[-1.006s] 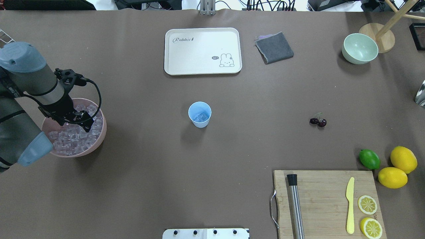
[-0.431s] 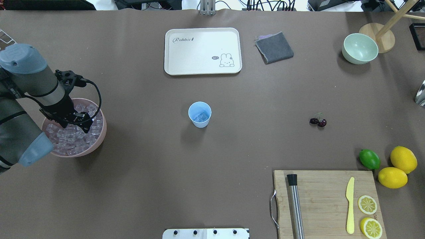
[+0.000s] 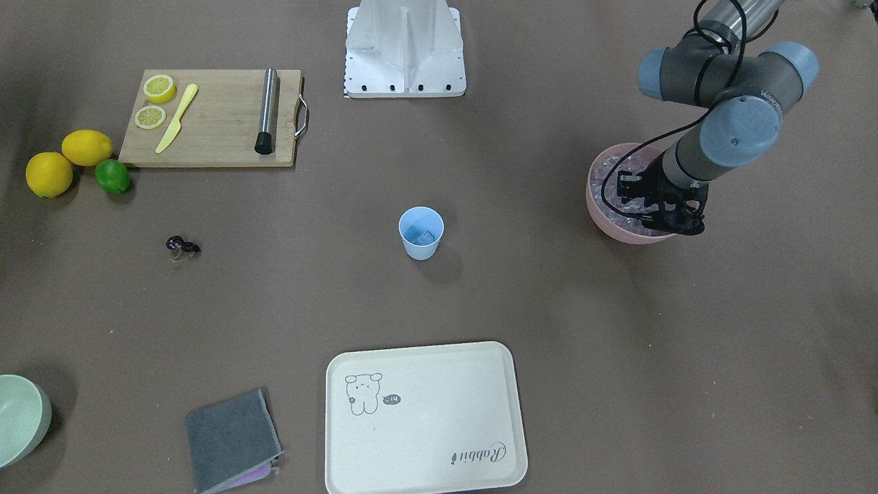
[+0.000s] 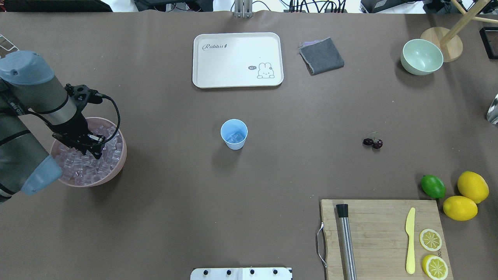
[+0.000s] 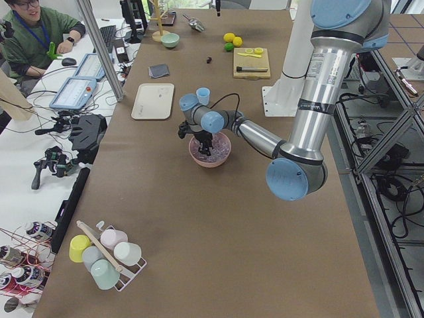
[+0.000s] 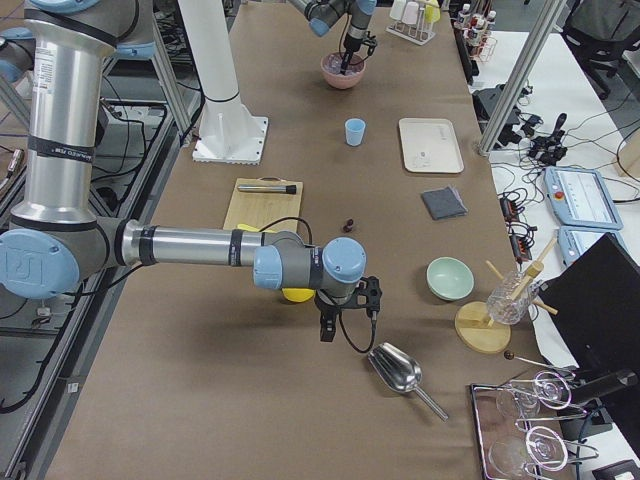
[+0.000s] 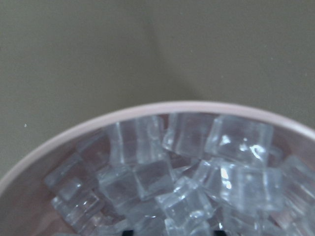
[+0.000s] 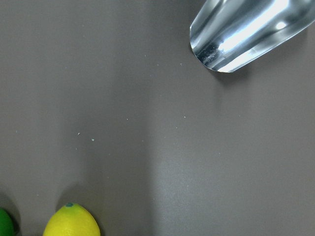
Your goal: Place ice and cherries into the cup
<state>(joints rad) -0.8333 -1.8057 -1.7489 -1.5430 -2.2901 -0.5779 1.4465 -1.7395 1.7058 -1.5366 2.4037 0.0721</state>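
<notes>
- The left gripper [image 4: 95, 151] is sunk into the heap of small clear glassy ice cubes [image 4: 83, 169] that fills the wide pink plastic bowl [image 4: 121, 163]. It points steeply down, probably so the fingers can straddle a single cube from above.
- In the left wrist view only two dark fingertips [image 7: 127, 232] show at the bottom edge. They stand apart with cubes between them, so the fingers look spread and not pinched on anything yet.
- The small light blue tapered plastic cup [image 4: 233, 145] stands upright in the middle of the table, at 3 o'clock from the pink bowl and well apart from it. Its open mouth faces up, ready for a drop from above, and at least one clear cube already lies in it.
- The pair of dark red cherries on thin greenish stems [image 4: 373, 142] lies on the bare table at 3 o'clock from the cup, well apart, with nothing touching it. The cherry part looks undone.
- The right gripper [image 6: 327, 330] hangs low over the table's far right end, near the shiny metal scoop [image 8: 246, 34] and a yellow lemon [image 8: 71, 221]. It seems parked clear of the work. Its fingers are spread wide.
</notes>
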